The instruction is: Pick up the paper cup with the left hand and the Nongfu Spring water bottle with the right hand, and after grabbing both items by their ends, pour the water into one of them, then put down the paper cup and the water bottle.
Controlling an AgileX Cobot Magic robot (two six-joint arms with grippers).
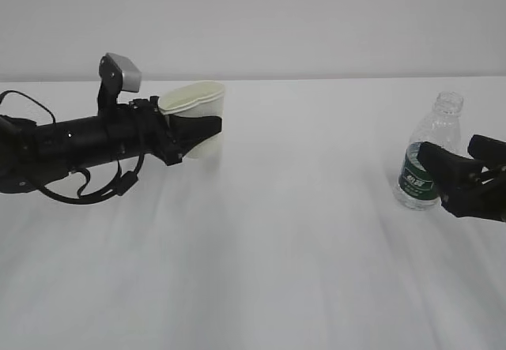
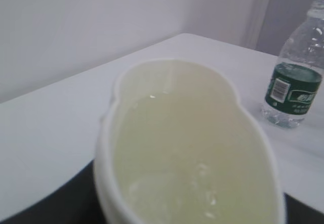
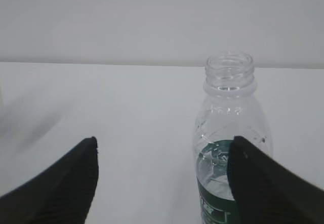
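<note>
Nearest the left wrist lens, the paper cup point(image 2: 187, 148) was pinched oval by the left hand point(image 1: 192, 133), apparently already holding the water point(image 2: 177, 148). The Nongfu Spring water bottle point(image 1: 425, 160) stood on the table point(image 1: 277, 247); the right hand point(image 3: 162, 178) gaped wide, nothing gripped.

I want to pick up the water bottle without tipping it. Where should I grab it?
Probably around the middle, at the green label, coming straight in from the side. The bottle stands upright with no cap, so a level, gentle grip should keep it from tipping or spilling. The neck is narrow and the top is open, so the wider ribbed body looks easier to hold.
</note>
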